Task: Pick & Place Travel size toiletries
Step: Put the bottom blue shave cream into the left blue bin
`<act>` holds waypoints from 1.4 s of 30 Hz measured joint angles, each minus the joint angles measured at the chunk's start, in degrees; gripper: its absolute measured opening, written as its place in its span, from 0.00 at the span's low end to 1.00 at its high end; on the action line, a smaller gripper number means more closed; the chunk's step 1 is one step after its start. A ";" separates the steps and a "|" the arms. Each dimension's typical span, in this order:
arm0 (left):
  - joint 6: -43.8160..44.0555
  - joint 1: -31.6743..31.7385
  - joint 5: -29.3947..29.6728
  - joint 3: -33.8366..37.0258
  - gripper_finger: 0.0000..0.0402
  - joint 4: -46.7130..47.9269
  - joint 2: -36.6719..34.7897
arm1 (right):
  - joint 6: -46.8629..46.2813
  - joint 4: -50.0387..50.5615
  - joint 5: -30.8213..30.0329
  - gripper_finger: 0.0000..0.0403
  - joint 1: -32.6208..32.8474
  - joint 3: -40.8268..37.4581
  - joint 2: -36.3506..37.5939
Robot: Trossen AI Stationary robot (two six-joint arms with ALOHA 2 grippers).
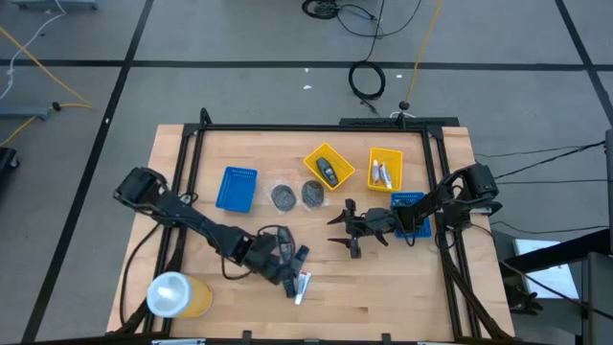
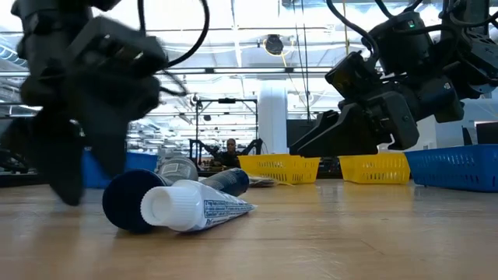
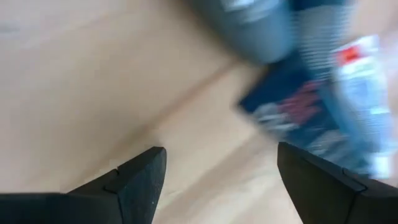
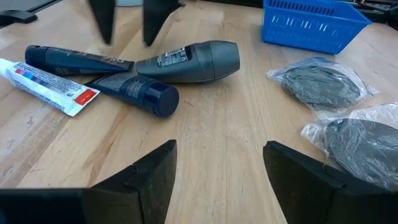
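While the high view lays out the whole light wooden surface [image 1: 383, 287], only the right wrist view sorts the loose toiletries apart. Taking the blue square plastic tray [image 1: 237, 188] at the left of the row as landmark: down and to its left stands a large orange cup with a whitish top [image 1: 175, 294]. Below and to the tray's right, the left gripper [image 1: 283, 257] hangs with its fingers spread, grasping nothing, over a small cluster: a silvery-white tube with blue and red print [image 4: 50, 86], two dark navy oblong tubes [image 4: 134, 91] and a dark grey bottle with a small label [image 4: 193, 60], all lying on their sides and touching or nearly so. Their writing is too small to read. The low view shows the white tube's ribbed cap [image 2: 171, 210] facing the camera, beside a dark round cap.

Just right of the tray lie two flat round grey discs in clear wrappers [image 1: 284, 196], side by side. Farther right, a yellow tray [image 1: 328, 167] holds a dark bottle, and another yellow tray [image 1: 385, 169] holds pale tubes. Below that one, the right gripper [image 1: 350, 227] hovers released and empty, its arm partly covering a second blue tray [image 1: 410, 203].
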State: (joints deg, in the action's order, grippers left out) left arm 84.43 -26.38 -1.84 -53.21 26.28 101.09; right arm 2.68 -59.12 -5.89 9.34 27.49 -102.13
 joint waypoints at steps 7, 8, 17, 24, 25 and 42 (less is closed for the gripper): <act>-0.37 -0.15 2.82 -5.00 0.77 15.17 0.47 | 0.15 0.30 0.00 0.57 0.00 -0.02 0.00; -1.23 -0.45 4.51 -6.27 0.77 15.30 0.60 | 0.15 0.29 0.00 0.57 0.00 0.00 0.00; -47.79 -4.10 11.81 -12.58 0.77 4.73 0.32 | 1.05 0.78 0.01 0.57 0.00 -0.02 0.00; -90.16 -6.23 12.65 -12.67 0.77 -1.53 4.03 | 1.23 1.01 0.00 0.57 -0.02 -0.02 0.00; -93.55 -6.05 12.49 -12.73 0.77 -2.65 4.92 | 1.25 1.13 0.01 0.57 -0.02 -0.02 0.00; -99.59 -0.69 2.30 -12.98 0.74 -11.03 11.14 | 1.22 1.96 -0.04 0.56 -0.02 -0.07 0.00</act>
State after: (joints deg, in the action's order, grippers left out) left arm -15.16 -27.08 0.46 -66.19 15.25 112.23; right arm 3.90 -57.17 -5.93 9.32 27.42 -102.13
